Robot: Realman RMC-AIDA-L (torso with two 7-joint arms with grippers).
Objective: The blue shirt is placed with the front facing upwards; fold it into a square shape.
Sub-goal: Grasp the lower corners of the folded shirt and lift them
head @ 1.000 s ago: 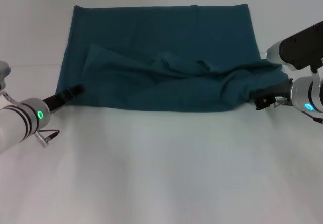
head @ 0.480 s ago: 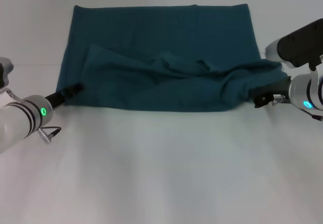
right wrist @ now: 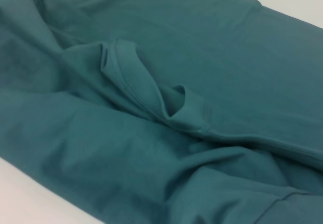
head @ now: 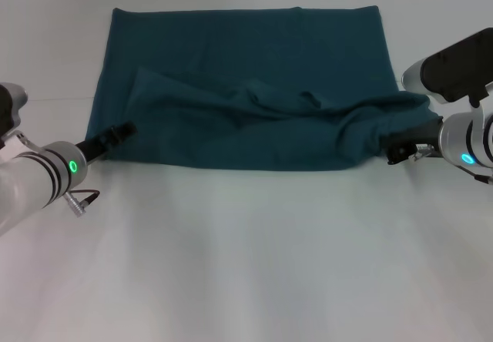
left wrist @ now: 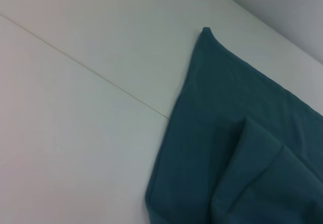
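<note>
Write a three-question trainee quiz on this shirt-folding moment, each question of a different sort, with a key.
1. True or false: the blue shirt lies perfectly flat in a single layer.
2. Which edge of the shirt is the left claw at? A. near left corner B. far right corner C. centre of the far edge
3. Fill in: the right claw is at the shirt's near ____ edge.

Key
1. False: a rumpled layer lies folded over the near half.
2. A
3. right
</note>
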